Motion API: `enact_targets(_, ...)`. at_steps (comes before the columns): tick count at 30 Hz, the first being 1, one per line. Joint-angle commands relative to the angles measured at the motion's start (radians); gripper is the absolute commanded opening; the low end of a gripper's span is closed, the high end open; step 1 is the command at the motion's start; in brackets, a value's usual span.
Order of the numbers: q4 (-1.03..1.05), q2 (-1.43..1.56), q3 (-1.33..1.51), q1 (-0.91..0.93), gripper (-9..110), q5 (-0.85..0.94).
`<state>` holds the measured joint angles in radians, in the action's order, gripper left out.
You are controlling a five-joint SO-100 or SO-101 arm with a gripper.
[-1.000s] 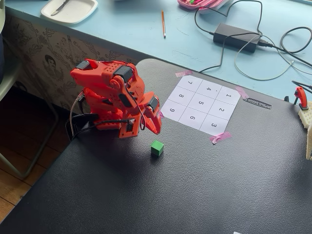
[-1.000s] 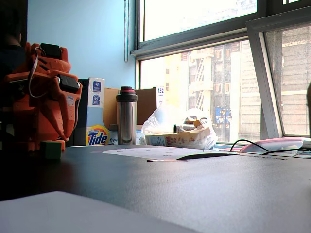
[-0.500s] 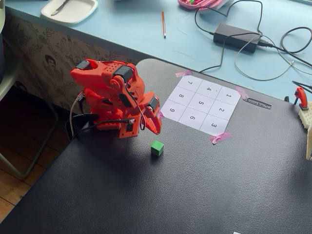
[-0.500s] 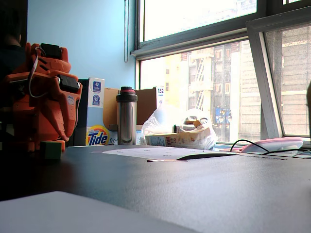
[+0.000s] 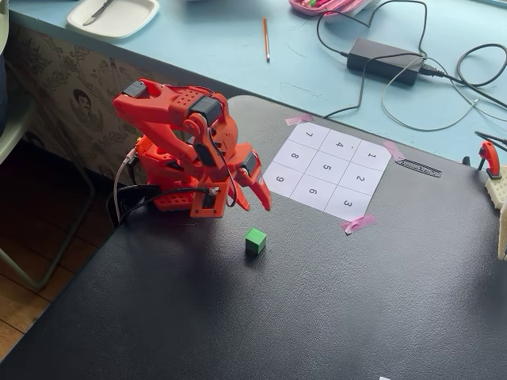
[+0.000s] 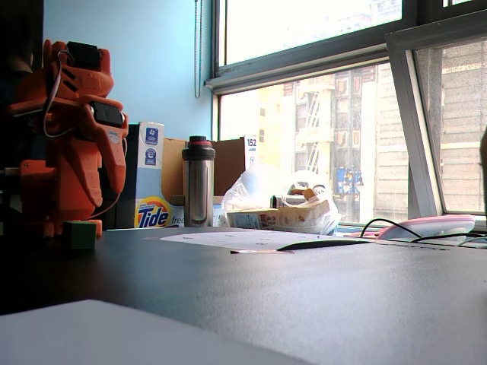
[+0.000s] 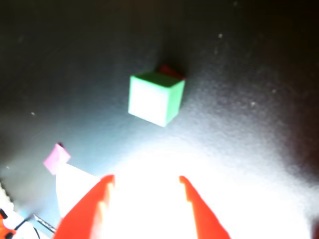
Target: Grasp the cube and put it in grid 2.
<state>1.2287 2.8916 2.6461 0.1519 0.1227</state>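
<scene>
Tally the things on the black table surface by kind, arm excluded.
Small green cube: 1
White paper sheet printed with a numbered 3x3 grid: 1
Pink tape pieces holding the sheet's corners: 3 visible; a fourth may hide behind the orange gripper
Total: 5

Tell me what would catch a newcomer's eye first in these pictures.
The bright orange-red arm, folded at the left edge of the black table, stands out at once, its gripper open and pointing down. Just below it in a fixed view sits the small green cube alone on the dark surface. To the right lies the white numbered sheet taped down with pink tape, grid 2 on its right side.
</scene>
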Motion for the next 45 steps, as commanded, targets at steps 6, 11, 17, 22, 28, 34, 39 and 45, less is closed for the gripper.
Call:
enact_targets(6,-0.035,-0.356,-0.287,0.092,20,0.005)
enact_targets(11,-0.129,-0.502,-0.293,0.166,20,0.031)
enact_targets(17,-0.172,-0.615,-0.321,0.202,20,0.041)
enact_targets(22,-0.172,-0.672,-0.353,0.212,20,0.041)
enact_targets(28,-0.213,-0.713,-0.339,0.235,20,0.046)
enact_targets(34,-0.250,-0.741,-0.298,0.233,21,0.049)
enact_targets(39,-0.293,-0.762,-0.253,0.225,22,0.052)
enact_targets(45,-0.305,-0.781,-0.232,0.196,0,0.103)
